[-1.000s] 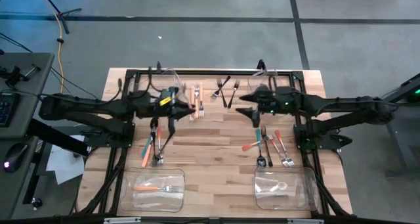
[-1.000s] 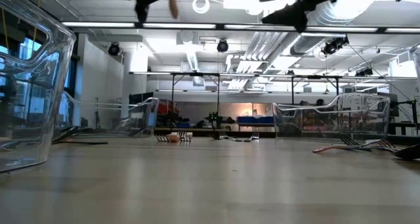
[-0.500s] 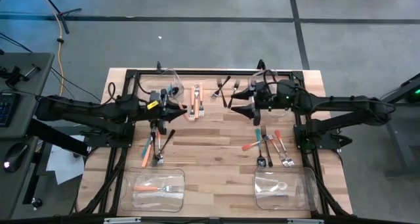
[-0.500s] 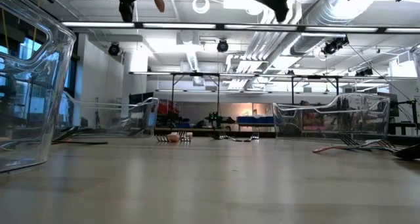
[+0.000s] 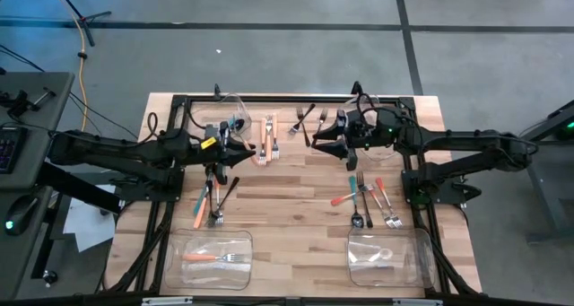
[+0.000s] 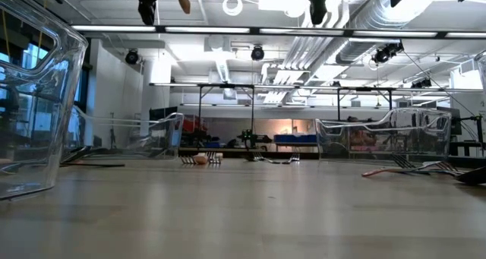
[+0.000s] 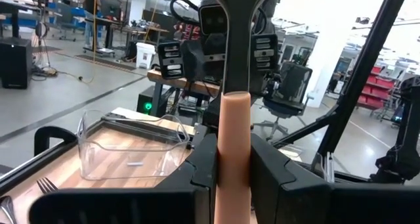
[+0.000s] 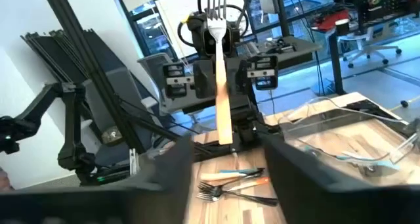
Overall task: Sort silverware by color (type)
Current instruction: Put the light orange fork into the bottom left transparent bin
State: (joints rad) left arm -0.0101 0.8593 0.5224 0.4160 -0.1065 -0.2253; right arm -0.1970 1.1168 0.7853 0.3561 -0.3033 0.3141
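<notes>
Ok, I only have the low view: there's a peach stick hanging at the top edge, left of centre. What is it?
Observer: The handle of a fork, held upright with tines up, clamped in the left gripper.
Operator: And the right gripper?
Observer: The right gripper is in the air facing the left one, apart from it, with its fingers partly open and nothing between them.
Operator: Anything sorted yet?
Observer: In the high view, the clear bin at the picture's bottom left holds an orange-handled fork.
</notes>
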